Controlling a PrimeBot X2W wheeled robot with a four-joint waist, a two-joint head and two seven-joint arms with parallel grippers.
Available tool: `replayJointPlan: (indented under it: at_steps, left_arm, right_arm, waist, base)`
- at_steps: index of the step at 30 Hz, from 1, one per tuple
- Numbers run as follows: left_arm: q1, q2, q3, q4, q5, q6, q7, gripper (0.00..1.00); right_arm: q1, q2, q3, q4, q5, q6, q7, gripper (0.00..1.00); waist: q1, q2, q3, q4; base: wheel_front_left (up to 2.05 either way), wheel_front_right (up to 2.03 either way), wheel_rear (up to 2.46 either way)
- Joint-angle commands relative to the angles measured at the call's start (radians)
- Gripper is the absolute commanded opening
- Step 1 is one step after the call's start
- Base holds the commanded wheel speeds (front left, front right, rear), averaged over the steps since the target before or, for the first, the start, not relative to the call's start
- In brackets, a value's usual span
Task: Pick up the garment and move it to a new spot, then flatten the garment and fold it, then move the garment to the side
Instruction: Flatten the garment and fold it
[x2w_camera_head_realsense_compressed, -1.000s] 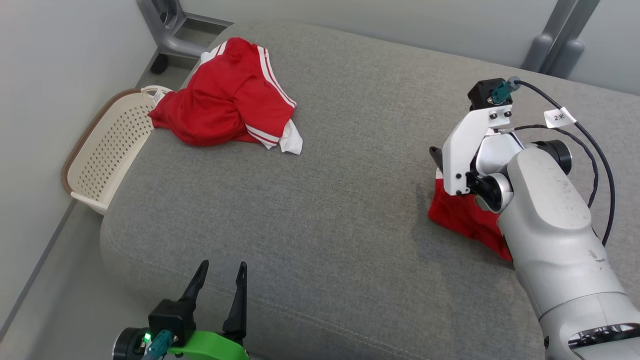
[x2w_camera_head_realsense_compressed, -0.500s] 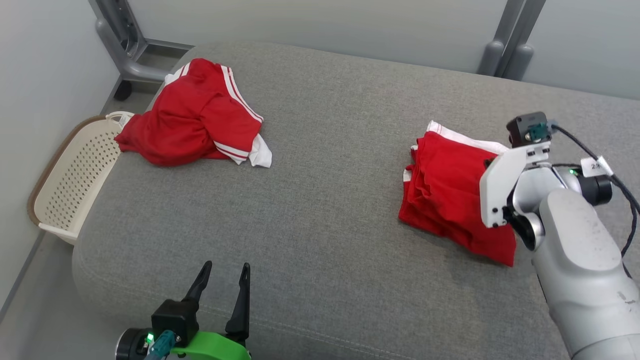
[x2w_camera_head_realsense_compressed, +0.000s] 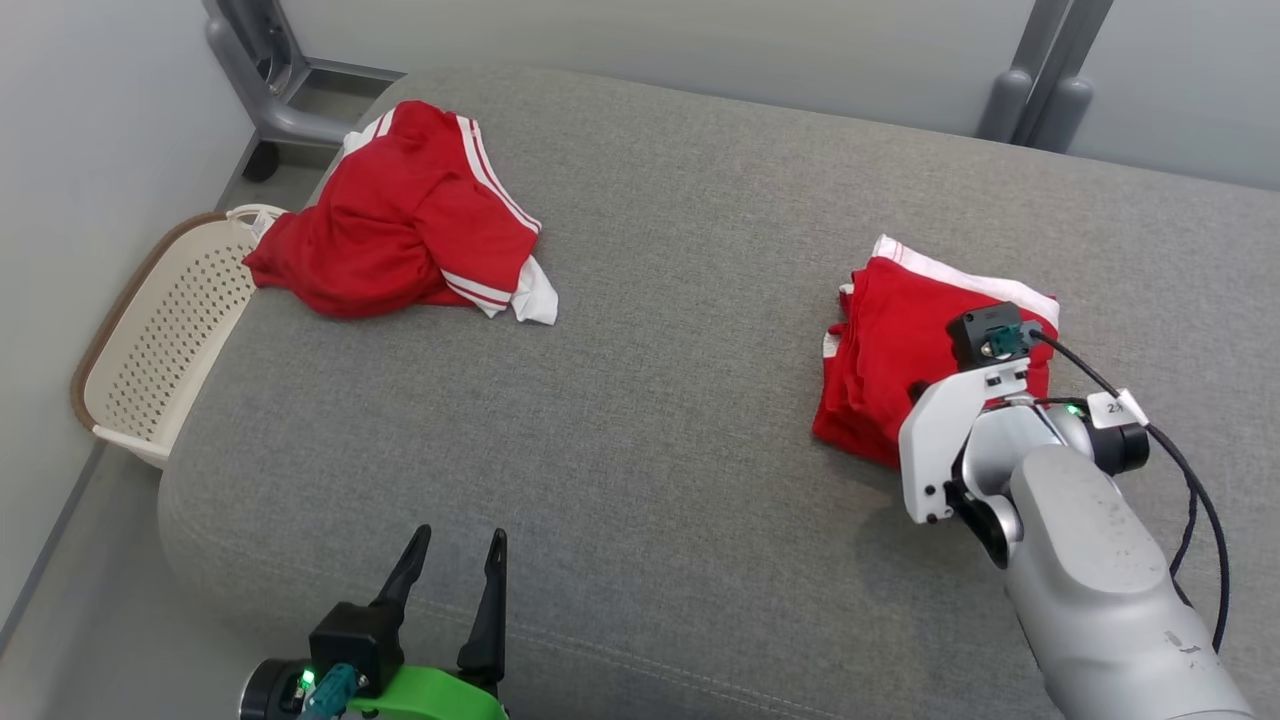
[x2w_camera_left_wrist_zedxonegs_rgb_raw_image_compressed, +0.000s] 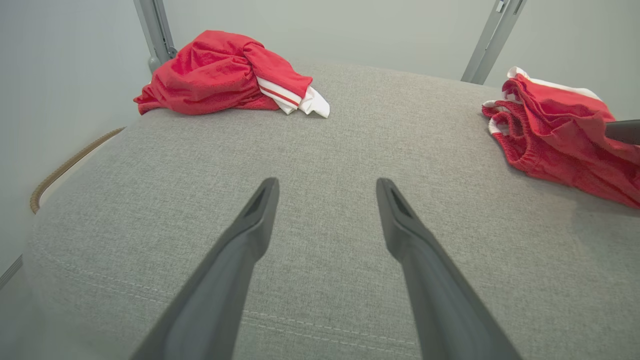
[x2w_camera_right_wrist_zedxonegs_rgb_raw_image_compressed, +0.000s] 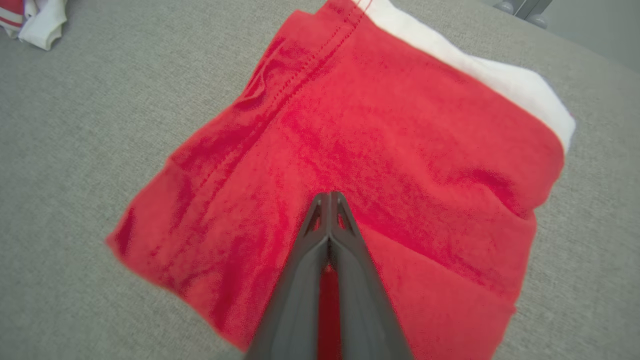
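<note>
I'm watching the grey cushion (x2w_camera_head_realsense_compressed: 680, 420), its middle lying wide open. A basket (x2w_camera_head_realsense_compressed: 150, 330) is sitting off its left edge, beside a crumpled red heap (x2w_camera_head_realsense_compressed: 400, 230). The folded garment (x2w_camera_head_realsense_compressed: 890, 340) is lying on the right side. My right claw (x2w_camera_right_wrist_zedxonegs_rgb_raw_image_compressed: 330, 197) is touching it, pressed together, empty. My left claw (x2w_camera_head_realsense_compressed: 460, 533) is waiting, spread. The cable tag (x2w_camera_head_realsense_compressed: 1115, 407) is showing "2".

you're looking at the folded garment (x2w_camera_head_realsense_compressed: 890, 340), red with a white layer peeking out along its far edge; it's lying flat in a roughly square stack toward the right side of the grey cushion (x2w_camera_head_realsense_compressed: 650, 450).
</note>
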Motion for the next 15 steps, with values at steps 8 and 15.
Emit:
replayJointPlan:
  at_steps: [8, 15]
  left_arm:
    - [-0.012, 0.003, -0.009, 0.017, -0.013, -0.004, -0.011, 1.0]
    - [-0.007, 0.004, -0.017, 0.021, -0.014, 0.002, -0.012, 1.0]
  right_arm:
    - [-0.005, 0.02, 0.063, 0.082, 0.016, -0.001, -0.038, 0.0]
    - [-0.02, 0.024, 0.144, 0.131, 0.079, -0.001, -0.059, 0.0]
  waist:
    - [0.0, 0.0, 0.003, 0.045]
    - [0.0, 0.0, 0.0, 0.068]
  base:
    - [0.0, 0.0, 0.0]
    - [0.0, 0.0, 0.0]
